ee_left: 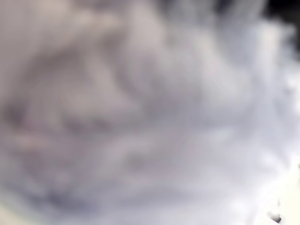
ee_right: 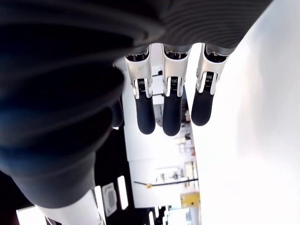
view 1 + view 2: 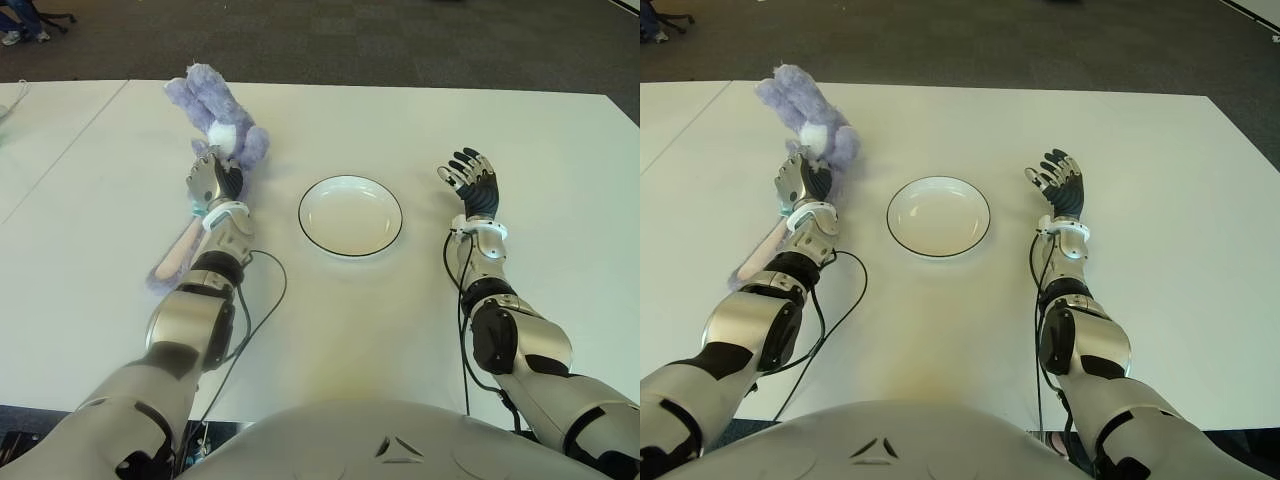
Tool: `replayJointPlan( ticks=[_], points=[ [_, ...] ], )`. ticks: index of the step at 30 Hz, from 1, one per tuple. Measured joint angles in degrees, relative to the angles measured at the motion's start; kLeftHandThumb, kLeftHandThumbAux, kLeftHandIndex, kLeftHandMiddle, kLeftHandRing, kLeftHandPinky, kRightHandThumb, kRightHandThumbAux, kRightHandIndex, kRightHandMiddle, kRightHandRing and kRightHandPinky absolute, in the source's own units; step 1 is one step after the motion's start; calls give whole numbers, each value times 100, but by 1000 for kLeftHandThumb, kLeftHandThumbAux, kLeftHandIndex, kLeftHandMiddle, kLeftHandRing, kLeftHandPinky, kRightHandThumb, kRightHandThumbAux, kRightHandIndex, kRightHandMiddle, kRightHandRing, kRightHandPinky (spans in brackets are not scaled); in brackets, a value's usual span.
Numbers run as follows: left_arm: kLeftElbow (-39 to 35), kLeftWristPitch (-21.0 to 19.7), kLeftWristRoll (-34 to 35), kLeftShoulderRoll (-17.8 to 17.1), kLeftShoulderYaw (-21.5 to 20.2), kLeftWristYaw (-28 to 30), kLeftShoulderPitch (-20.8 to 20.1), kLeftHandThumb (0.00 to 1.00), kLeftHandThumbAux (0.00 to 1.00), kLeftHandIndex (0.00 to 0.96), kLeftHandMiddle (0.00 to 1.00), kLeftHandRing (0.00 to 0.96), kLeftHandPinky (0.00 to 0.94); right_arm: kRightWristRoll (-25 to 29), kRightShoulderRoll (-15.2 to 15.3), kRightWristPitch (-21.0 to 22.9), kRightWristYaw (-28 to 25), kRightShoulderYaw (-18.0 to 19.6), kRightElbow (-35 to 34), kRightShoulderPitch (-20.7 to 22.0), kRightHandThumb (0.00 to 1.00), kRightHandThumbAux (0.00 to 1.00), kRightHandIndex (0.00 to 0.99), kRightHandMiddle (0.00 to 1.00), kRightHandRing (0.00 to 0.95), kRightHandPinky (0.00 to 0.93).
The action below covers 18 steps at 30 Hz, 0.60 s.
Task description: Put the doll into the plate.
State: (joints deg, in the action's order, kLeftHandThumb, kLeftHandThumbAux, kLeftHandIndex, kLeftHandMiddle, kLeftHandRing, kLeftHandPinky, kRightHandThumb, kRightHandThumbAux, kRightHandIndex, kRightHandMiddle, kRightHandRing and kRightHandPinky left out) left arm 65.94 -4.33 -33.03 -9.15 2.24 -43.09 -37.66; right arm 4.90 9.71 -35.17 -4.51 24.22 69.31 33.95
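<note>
The doll (image 3: 215, 105) is a fluffy purple plush rabbit with a white patch and a long pink-lined ear (image 3: 178, 255). It is left of the plate, on the table's left half. My left hand (image 3: 213, 180) is curled around its middle, with the body showing beyond the fingers and the ear trailing back along my forearm. Blurred purple fur (image 1: 150, 112) fills the left wrist view. The plate (image 3: 350, 215) is white with a thin dark rim, holds nothing and sits at the table's centre. My right hand (image 3: 470, 180) shows to the right of the plate, fingers (image 2: 171, 110) spread.
The white table (image 3: 330, 330) runs wide on both sides, with a seam (image 3: 70, 150) on its left part. Dark carpet (image 3: 400, 40) lies beyond the far edge. Black cables (image 3: 262, 300) hang from both forearms onto the table.
</note>
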Motion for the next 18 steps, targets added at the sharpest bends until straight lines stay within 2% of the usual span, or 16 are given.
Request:
replayJointPlan(
  ticks=[6, 15, 18],
  points=[
    [-1, 0, 10, 11, -61, -1, -17, 953, 645, 455, 462, 478, 596, 2, -1, 1, -2, 5, 0, 1, 132, 881, 200, 237, 233, 219],
    [-32, -15, 9, 11, -51, -93, -73, 951, 646, 419, 487, 498, 669, 0, -3, 1, 1, 5, 0, 5, 134, 904, 212, 242, 241, 230],
    [-194, -162, -1, 11, 40, -151, -62, 950, 647, 411, 492, 503, 688, 1, -6, 1, 2, 6, 0, 10, 147, 902, 217, 245, 243, 226]
  ],
)
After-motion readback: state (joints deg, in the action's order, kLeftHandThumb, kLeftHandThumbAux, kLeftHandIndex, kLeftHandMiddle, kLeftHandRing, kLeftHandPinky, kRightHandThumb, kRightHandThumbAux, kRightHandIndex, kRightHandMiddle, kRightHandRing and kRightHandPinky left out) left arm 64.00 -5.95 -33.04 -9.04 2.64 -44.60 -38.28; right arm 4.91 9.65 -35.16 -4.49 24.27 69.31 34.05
